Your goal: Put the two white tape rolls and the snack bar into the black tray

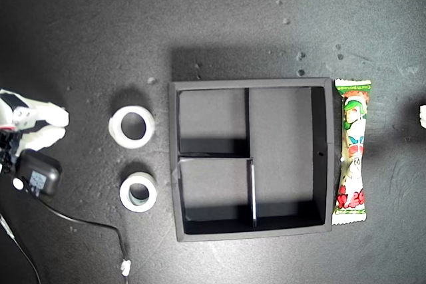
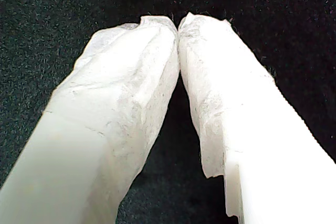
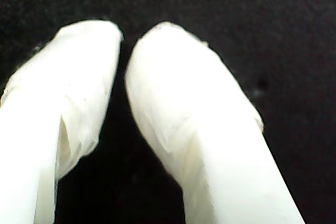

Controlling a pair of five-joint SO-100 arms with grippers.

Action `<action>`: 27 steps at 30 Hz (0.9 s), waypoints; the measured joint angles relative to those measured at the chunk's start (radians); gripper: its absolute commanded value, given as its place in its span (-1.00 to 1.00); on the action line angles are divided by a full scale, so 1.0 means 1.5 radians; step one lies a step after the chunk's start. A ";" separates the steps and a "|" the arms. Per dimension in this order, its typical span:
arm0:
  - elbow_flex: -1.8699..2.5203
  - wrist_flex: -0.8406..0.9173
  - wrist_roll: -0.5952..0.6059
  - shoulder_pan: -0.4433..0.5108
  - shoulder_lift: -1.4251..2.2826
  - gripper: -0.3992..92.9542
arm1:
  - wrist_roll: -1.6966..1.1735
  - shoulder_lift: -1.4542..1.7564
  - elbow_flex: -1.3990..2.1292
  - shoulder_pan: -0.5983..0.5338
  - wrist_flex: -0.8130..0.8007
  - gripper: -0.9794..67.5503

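Closest in, at my first gripper point(image 2: 178, 24): white padded tips pressed together, nothing between them, only dark speckled table point(image 2: 294, 19) beneath. At my second gripper point(image 3: 124, 38): all but closed, just a thin dark slit between the tips, holding nothing, over the same dark surface. No telling from these views which arm carries which. Further out, at the exterior view's left edge: an arm point(image 1: 33, 124) with white fingers, and just below it a black plug block point(image 1: 38, 176) trailing a cable point(image 1: 100, 224). Near that arm but apart from it, flat on the table: the plain white tape roll point(image 1: 132, 126), then the tape roll with a greenish core point(image 1: 138, 192) closer to the view's bottom. Beyond both, the black tray point(image 1: 174, 164), nothing in its compartments. Farthest off, just outside the tray's rim on the exterior view's right: the snack bar point(image 1: 353, 151), parallel to that rim, with a sliver of white point(image 1: 423, 116) at the view's right edge.
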 measured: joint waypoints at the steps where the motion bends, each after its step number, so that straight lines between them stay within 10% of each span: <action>1: 0.000 0.000 0.000 0.000 0.000 -0.95 | 0.000 0.000 0.000 0.000 0.000 -0.97; 27: 0.000 -0.116 0.041 -0.032 0.000 -0.99 | -0.137 -0.005 0.000 -0.033 -0.073 -0.97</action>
